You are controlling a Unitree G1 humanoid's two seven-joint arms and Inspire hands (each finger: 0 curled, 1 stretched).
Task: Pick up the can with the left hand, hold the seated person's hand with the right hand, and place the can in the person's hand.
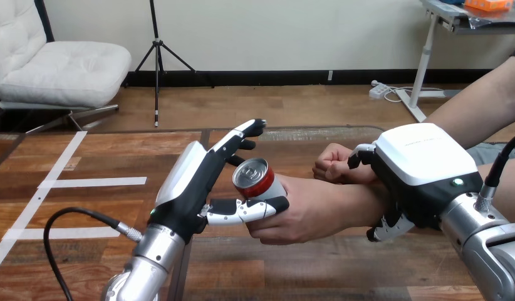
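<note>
A red can [260, 182] with a silver top stands tilted in the middle of the view, above the wooden table [343, 263]. My left hand [192, 182] is open around it: the thumb lies across its front and the fingers reach up behind it. The person's hand [311, 216] comes in from the right and wraps the can's lower part from below, so both hands are at the can. My right hand [424, 163] sits over the person's wrist, its fingers curled over the top and its thumb under it.
The person's other hand [333, 164] is a fist just behind the held wrist, next to my right hand's fingers. White tape strips [95, 182] mark the table's left part.
</note>
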